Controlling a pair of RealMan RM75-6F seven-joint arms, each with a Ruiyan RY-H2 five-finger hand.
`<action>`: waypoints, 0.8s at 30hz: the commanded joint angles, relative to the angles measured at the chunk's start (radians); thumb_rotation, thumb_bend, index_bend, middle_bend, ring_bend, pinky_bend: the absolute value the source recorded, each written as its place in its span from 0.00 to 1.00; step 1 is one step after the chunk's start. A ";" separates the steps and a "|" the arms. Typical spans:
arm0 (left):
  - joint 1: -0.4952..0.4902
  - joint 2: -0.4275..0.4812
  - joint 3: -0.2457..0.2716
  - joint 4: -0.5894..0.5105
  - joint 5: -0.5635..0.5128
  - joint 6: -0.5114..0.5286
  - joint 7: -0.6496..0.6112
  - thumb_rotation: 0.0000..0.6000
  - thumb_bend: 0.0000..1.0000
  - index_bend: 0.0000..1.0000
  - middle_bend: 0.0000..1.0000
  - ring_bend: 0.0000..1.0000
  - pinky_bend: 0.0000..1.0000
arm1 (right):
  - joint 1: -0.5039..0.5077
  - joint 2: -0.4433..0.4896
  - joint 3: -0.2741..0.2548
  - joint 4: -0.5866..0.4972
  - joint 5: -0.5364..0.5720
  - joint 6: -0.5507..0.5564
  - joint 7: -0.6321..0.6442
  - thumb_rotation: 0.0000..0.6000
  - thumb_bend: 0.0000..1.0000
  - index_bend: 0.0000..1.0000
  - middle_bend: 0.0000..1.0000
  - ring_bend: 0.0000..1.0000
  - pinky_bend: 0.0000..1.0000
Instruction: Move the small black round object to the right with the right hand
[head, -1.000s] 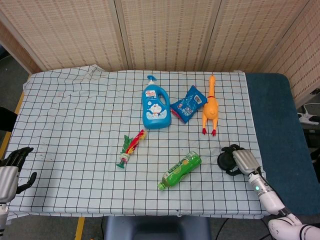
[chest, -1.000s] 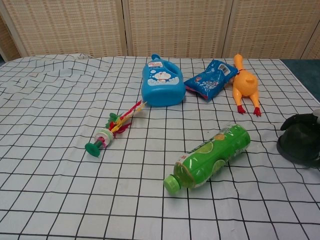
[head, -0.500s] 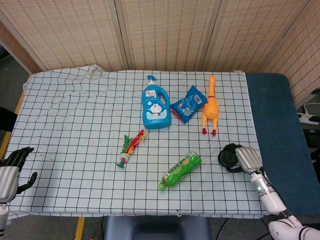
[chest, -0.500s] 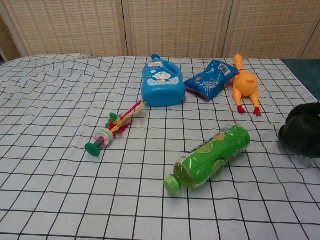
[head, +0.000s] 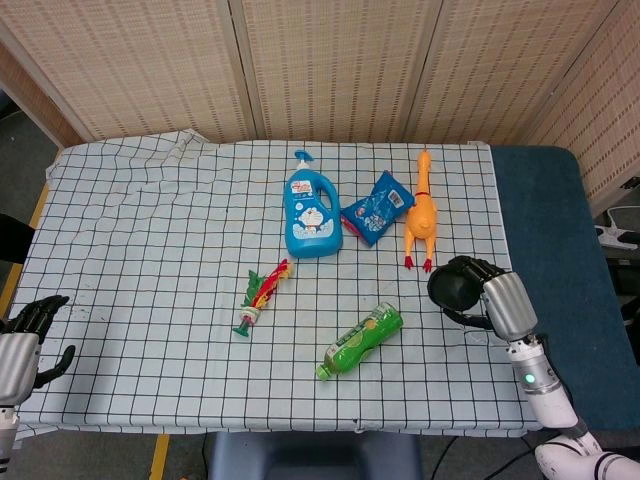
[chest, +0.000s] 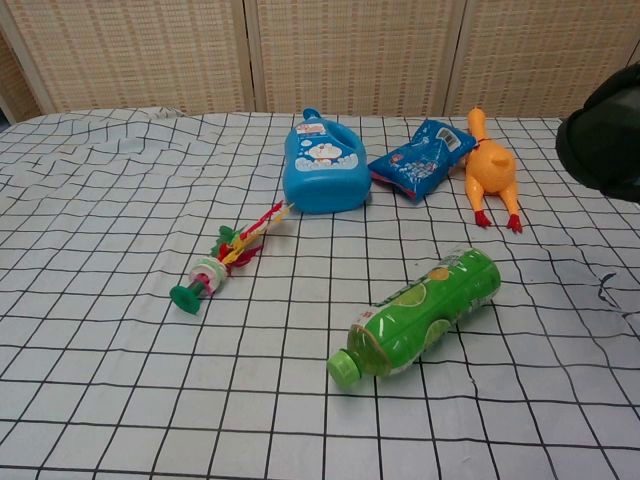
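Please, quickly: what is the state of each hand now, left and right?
Left hand: open, holds nothing, at the near left table edge.
Right hand: holds the small black round object, lifted off the checked cloth.

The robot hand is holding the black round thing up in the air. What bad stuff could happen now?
The right hand holds the black round object above the cloth, so it might slip out and drop. The rubber chicken lies just behind, and the hand could bump it. The cloth looks wrinkled below, so the object might not sit flat when set down.
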 joint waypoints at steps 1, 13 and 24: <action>-0.002 0.000 -0.001 0.000 -0.005 -0.004 0.003 1.00 0.37 0.15 0.14 0.13 0.33 | -0.025 0.051 -0.007 -0.024 0.057 -0.069 -0.104 1.00 0.14 0.62 0.54 0.45 0.57; -0.015 -0.009 0.002 -0.006 -0.020 -0.036 0.045 1.00 0.37 0.15 0.15 0.13 0.33 | -0.086 0.155 0.059 -0.345 0.451 -0.152 -0.788 1.00 0.14 0.63 0.54 0.46 0.57; -0.012 -0.006 0.001 -0.004 -0.021 -0.029 0.032 1.00 0.36 0.15 0.15 0.13 0.33 | -0.044 0.071 -0.023 -0.043 -0.085 0.043 0.128 1.00 0.14 0.59 0.54 0.43 0.57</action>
